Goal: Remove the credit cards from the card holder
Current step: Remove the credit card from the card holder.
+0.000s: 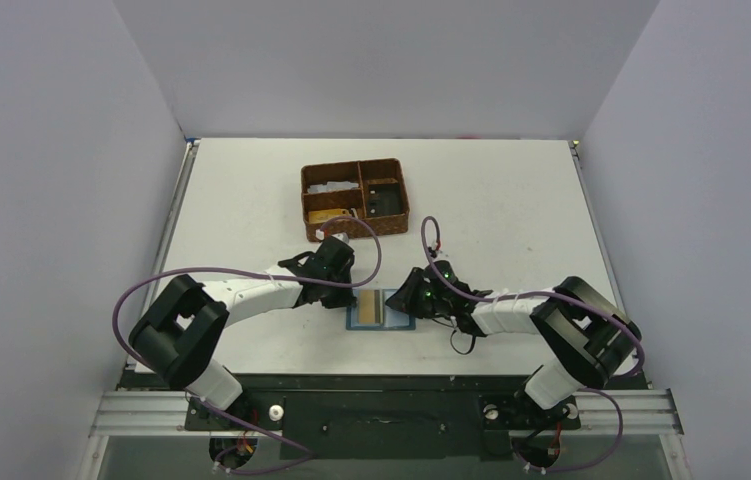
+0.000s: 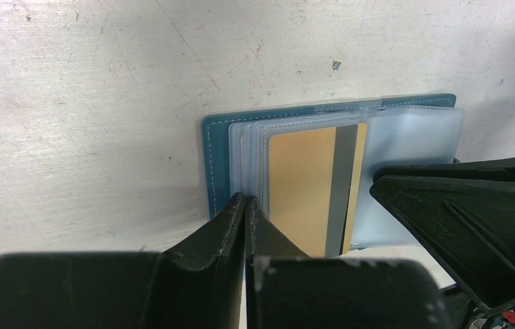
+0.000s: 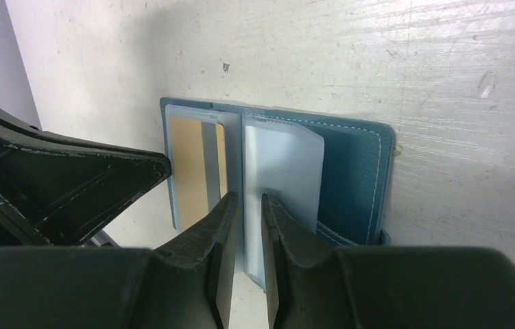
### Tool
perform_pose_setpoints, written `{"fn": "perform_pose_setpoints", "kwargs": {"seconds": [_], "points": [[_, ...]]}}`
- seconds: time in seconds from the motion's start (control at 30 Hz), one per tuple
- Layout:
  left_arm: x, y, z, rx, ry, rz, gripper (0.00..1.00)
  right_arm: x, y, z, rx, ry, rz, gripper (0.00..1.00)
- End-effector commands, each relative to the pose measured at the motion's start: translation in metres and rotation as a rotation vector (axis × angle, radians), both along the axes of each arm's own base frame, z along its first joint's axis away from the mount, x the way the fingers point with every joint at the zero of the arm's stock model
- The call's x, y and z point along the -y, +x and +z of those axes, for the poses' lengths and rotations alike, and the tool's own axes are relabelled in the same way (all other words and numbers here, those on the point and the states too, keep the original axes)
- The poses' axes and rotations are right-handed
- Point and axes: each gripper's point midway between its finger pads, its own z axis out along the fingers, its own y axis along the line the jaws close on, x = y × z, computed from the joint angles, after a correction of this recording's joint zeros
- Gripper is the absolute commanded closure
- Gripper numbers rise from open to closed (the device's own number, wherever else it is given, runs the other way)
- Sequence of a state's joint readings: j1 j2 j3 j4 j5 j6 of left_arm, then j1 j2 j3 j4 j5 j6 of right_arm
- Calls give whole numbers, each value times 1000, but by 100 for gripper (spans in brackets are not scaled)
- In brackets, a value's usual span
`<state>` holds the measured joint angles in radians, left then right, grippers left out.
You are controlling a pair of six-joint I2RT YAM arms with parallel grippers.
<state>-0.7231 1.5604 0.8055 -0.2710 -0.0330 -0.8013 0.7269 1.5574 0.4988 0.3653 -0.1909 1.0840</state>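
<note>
The teal-blue card holder [image 1: 396, 321] lies open and flat on the table between my arms, and shows in the left wrist view [image 2: 217, 157] and right wrist view [image 3: 354, 171]. A tan-gold credit card [image 2: 302, 185] with a grey stripe sits in a clear sleeve on its left panel [image 3: 189, 164]. My left gripper [image 2: 247, 199] is shut, tips on the sleeve stack beside the card [image 1: 354, 292]. My right gripper [image 3: 246, 199] has its jaws a narrow gap apart over the pale, empty-looking right sleeve [image 3: 282, 171], nothing between them [image 1: 408, 300].
A brown woven compartment basket [image 1: 306, 205] with small items stands behind the card holder at mid table. White walls close in the table on three sides. The two grippers are close together over the card holder, fingers nearly facing.
</note>
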Motion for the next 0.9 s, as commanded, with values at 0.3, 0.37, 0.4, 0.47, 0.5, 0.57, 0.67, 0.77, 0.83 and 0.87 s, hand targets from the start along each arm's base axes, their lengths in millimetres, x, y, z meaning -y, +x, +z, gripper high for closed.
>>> {"fn": "perform_pose_setpoints", "kwargs": {"seconds": [0.3, 0.37, 0.4, 0.47, 0.5, 0.57, 0.67, 0.77, 0.83, 0.87], "points": [[-20, -13, -18, -55, 90, 9, 100, -29, -4, 12, 33, 79, 53, 81], [-20, -14, -18, -55, 90, 9, 100, -31, -5, 9, 26, 72, 54, 82], [-20, -13, -18, -55, 90, 9, 100, -30, -6, 8, 24, 71, 53, 82], [-21, -14, -17, -54, 90, 10, 100, -30, -6, 7, 22, 68, 52, 82], [-21, -14, -17, -53, 91, 10, 100, -30, -7, 7, 22, 68, 53, 82], [-21, -13, -17, -53, 91, 10, 100, -30, -7, 7, 20, 70, 54, 82], [-21, -13, -18, -53, 93, 11, 100, -31, -8, 7, 20, 69, 58, 86], [-20, -13, -18, -55, 94, 11, 100, -28, -9, 5, 19, 62, 53, 92], [-21, -13, -18, -55, 97, 11, 100, -26, -10, 4, 17, 58, 49, 95], [-21, -13, -19, -58, 99, 10, 100, -24, -10, 3, 17, 55, 44, 97]]}}
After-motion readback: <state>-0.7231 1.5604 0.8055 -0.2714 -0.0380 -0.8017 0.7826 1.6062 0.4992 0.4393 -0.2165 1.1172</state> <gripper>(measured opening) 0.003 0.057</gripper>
